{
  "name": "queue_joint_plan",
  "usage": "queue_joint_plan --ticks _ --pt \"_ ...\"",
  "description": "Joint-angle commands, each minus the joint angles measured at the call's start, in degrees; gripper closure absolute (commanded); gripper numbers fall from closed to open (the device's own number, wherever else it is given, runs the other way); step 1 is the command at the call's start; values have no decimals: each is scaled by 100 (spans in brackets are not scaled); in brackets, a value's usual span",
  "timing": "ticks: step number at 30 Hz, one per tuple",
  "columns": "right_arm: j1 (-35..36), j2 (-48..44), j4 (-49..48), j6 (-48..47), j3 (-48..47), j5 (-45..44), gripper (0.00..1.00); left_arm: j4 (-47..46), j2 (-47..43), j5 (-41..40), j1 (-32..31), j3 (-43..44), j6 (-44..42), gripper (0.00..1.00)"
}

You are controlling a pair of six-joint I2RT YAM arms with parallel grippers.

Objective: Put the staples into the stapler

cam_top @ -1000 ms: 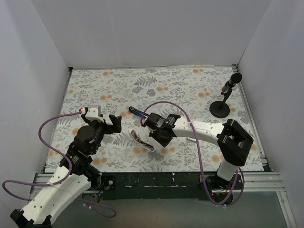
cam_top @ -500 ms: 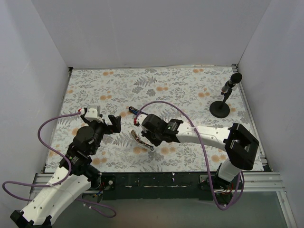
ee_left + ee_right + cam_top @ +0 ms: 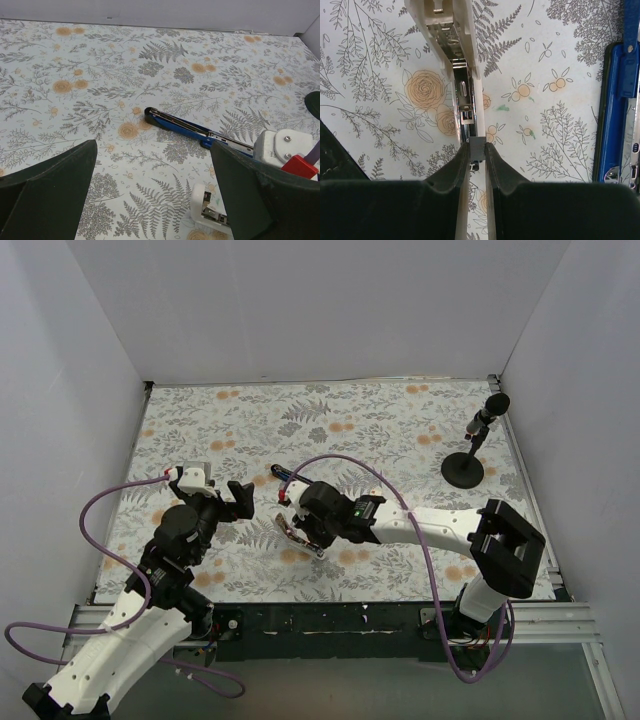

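The stapler lies folded wide open mid-table: it is pale-cased with a silvery rail (image 3: 300,540) (image 3: 445,35) (image 3: 212,210), and a separate blue thing lies just behind it. My right gripper (image 3: 300,525) (image 3: 477,150) hangs straight over that rail, shut on the staples (image 3: 477,148), a tiny grey block nipped between the fingertips and lined up with the channel. In the top view the staples are hidden by the gripper. My left gripper (image 3: 240,498) (image 3: 152,150) hovers to the left of the stapler, open and holding nothing.
A black microphone stand (image 3: 465,455) stands at the back right. White walls (image 3: 320,310) close the table on three sides. Purple cables (image 3: 345,462) loop over both arms. The flower-patterned cloth (image 3: 400,420) stretches bare behind the blue thing.
My right arm has swung left, bringing its gripper from beside the blue thing to over the stapler's rail. The left arm has stayed still.
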State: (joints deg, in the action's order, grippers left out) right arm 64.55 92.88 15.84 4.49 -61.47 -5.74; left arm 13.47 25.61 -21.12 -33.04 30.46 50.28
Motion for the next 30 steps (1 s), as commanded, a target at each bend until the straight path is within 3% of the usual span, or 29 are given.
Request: queue_joint_plan --ticks 1,30 --pt "40 11 -239 -27 92 240 84 -29 32 56 52 -57 -80 2" --pt "49 266 -98 -54 215 336 84 -29 15 100 61 -75 -89 2"
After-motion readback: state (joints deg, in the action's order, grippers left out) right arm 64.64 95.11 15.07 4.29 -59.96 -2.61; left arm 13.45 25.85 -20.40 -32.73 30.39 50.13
